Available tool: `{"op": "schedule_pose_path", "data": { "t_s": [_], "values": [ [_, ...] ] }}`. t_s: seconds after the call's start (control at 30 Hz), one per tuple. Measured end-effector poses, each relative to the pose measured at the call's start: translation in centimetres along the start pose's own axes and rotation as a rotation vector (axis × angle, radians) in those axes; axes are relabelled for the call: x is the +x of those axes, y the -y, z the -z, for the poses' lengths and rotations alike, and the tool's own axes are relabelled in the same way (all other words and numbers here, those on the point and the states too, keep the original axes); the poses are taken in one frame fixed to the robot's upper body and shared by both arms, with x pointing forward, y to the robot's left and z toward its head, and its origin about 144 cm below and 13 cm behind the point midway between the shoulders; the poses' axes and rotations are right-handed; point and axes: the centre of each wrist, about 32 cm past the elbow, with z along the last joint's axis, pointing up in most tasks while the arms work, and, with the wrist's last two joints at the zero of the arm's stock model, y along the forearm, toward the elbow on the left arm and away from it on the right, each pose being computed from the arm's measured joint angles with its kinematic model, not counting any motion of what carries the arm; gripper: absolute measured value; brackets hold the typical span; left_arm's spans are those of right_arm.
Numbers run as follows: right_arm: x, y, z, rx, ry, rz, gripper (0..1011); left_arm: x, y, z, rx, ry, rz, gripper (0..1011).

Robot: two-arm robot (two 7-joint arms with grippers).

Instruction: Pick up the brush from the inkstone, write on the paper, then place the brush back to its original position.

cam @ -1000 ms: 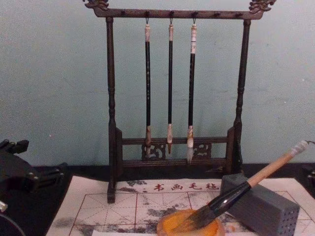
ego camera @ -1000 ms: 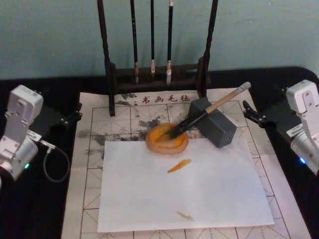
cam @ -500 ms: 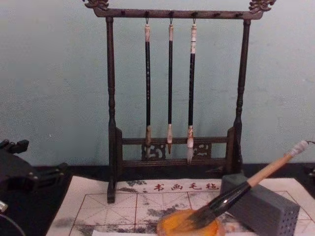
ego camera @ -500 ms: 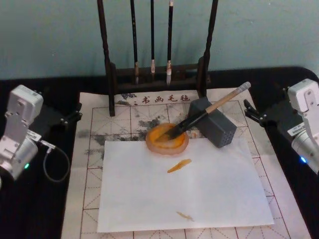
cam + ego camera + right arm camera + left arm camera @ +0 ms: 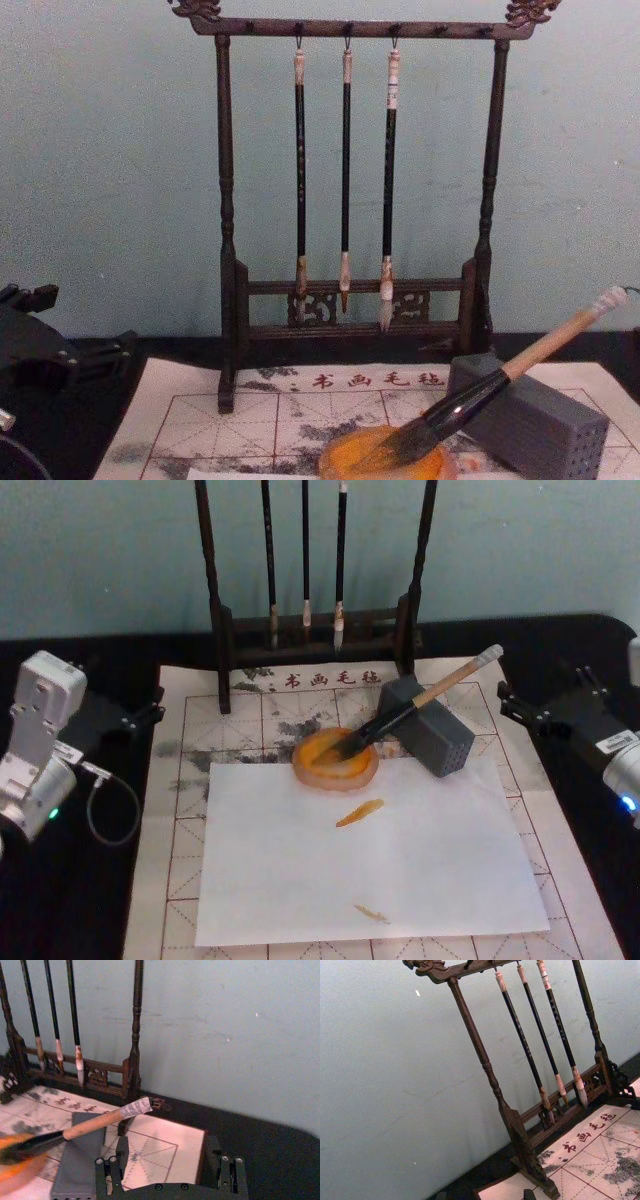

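The brush (image 5: 415, 702) lies slanted, with its dark bristles in the orange inkstone (image 5: 335, 760) and its pale handle resting on a grey block (image 5: 432, 738). It also appears in the chest view as the brush (image 5: 500, 380) and in the right wrist view as the brush (image 5: 95, 1122). The paper (image 5: 250, 720), red-gridded and ink-smudged, lies under everything. My right gripper (image 5: 520, 708) hangs open to the right of the brush's end cap; the right wrist view shows its fingers (image 5: 119, 1157) wide apart with nothing between them. At the paper's left edge, my left gripper (image 5: 150, 708) is open and holds nothing.
A plain white sheet (image 5: 370, 855) with two orange strokes covers the near part of the grid paper. A dark wooden rack (image 5: 315, 630) with three thin hanging brushes (image 5: 345, 180) stands behind. A cable loop (image 5: 105, 810) lies beside the left arm on the black table.
My right arm has shifted to the right and turned, so its white housing now sits mostly off the edge. The brush, inkstone and left arm have not moved.
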Motion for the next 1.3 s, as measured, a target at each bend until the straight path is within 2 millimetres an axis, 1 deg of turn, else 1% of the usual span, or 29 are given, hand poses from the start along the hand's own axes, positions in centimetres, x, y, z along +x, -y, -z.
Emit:
{"op": "schedule_pose_path", "data": {
  "t_s": [0.2,0.23,0.33,0.53,0.63,0.67,0.93,1.07,1.3],
  "values": [
    [0.1,0.6,0.1,-0.002,-0.166,-0.035,1000,0.0,0.0,0.0,0.0,0.0,0.0,1001],
    [-0.1,0.6,0.1,-0.002,-0.213,-0.049,1000,0.0,0.0,0.0,0.0,0.0,0.0,1001],
    [-0.3,0.7,0.1,-0.001,-0.275,-0.064,1000,0.0,0.0,0.0,0.0,0.0,0.0,1001],
    [-1.0,0.5,0.1,-0.007,-0.451,-0.122,1000,0.0,0.0,0.0,0.0,0.0,0.0,1001],
    [-1.1,0.2,0.2,-0.013,-0.557,-0.15,1000,0.0,0.0,0.0,0.0,0.0,0.0,1001],
    [-1.1,0.2,0.2,-0.013,-0.557,-0.15,1000,0.0,0.0,0.0,0.0,0.0,0.0,1001],
    [-0.9,-1.3,0.4,-0.022,-0.823,-0.181,1000,0.0,0.0,0.0,0.0,0.0,0.0,1001],
    [-0.8,-1.9,0.6,-0.03,-0.895,-0.197,1000,0.0,0.0,0.0,0.0,0.0,0.0,1001],
    [-0.9,-2.8,0.6,-0.034,-0.953,-0.207,1000,0.0,0.0,0.0,0.0,0.0,0.0,1001]
  ]
}}
